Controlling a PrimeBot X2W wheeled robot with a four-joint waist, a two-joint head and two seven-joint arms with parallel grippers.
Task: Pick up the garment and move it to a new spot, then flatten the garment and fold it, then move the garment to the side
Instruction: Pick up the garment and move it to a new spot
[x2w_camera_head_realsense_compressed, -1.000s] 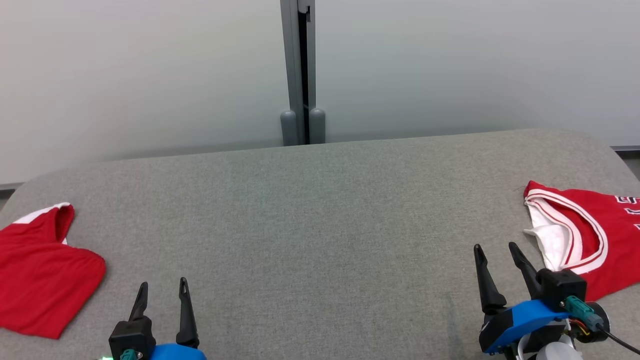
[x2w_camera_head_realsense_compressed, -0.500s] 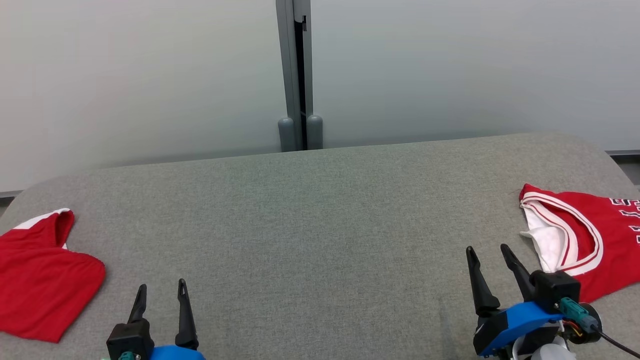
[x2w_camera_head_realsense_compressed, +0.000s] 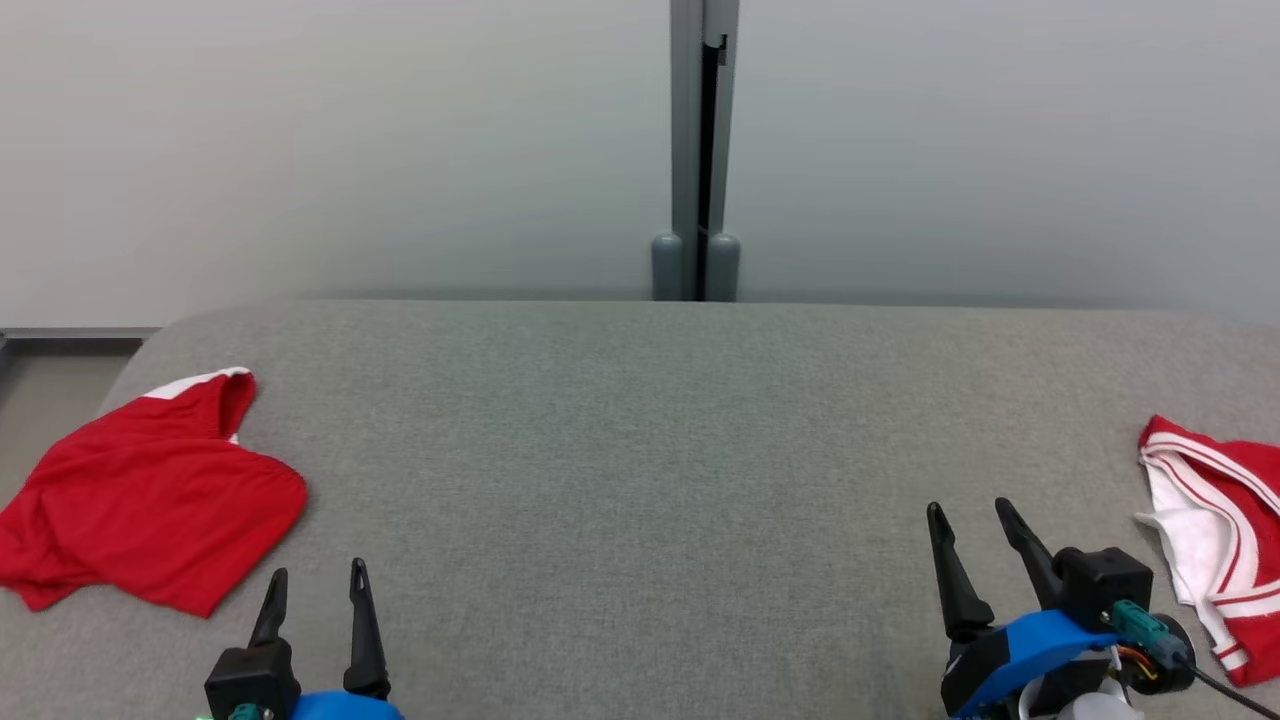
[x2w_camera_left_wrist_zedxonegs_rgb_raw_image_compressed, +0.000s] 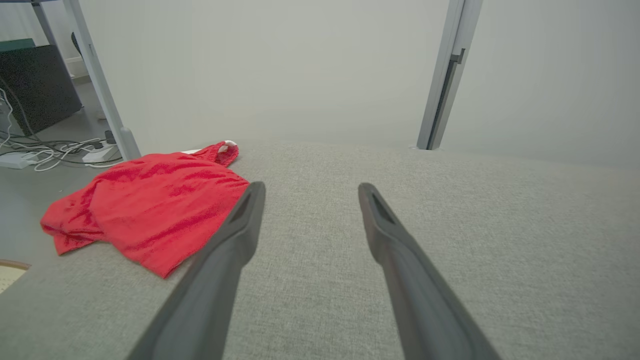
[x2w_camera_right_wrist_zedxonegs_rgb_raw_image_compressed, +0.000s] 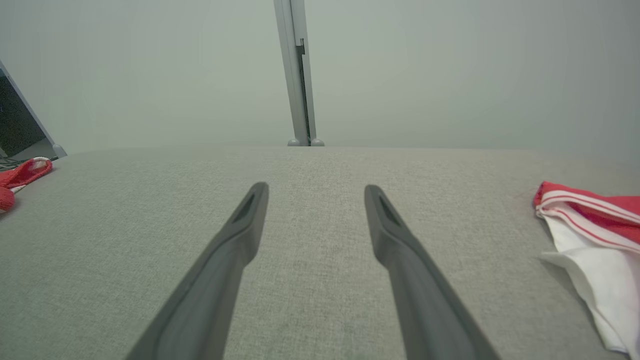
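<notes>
Two red garments lie well apart on the grey tabletop (x2w_camera_head_realsense_compressed: 640, 450): a crumpled top (x2w_camera_head_realsense_compressed: 150, 500) at its left end, a white-trimmed jersey (x2w_camera_head_realsense_compressed: 1215, 540) at its right. The left claw (x2w_camera_head_realsense_compressed: 318, 572) and right claw (x2w_camera_head_realsense_compressed: 969, 508) gape empty; pick-up seems unstarted, so one must reach and pinch cloth.

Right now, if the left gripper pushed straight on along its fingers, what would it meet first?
Nothing nearby: the left gripper points over bare grey surface; the red garment lies off to its left. Probably the surface itself, depth unclear.

Garments (x2w_camera_head_realsense_compressed: 150, 490) (x2w_camera_head_realsense_compressed: 1210, 530): two (both red). Table (x2w_camera_head_realsense_compressed: 640, 450): one.
</notes>
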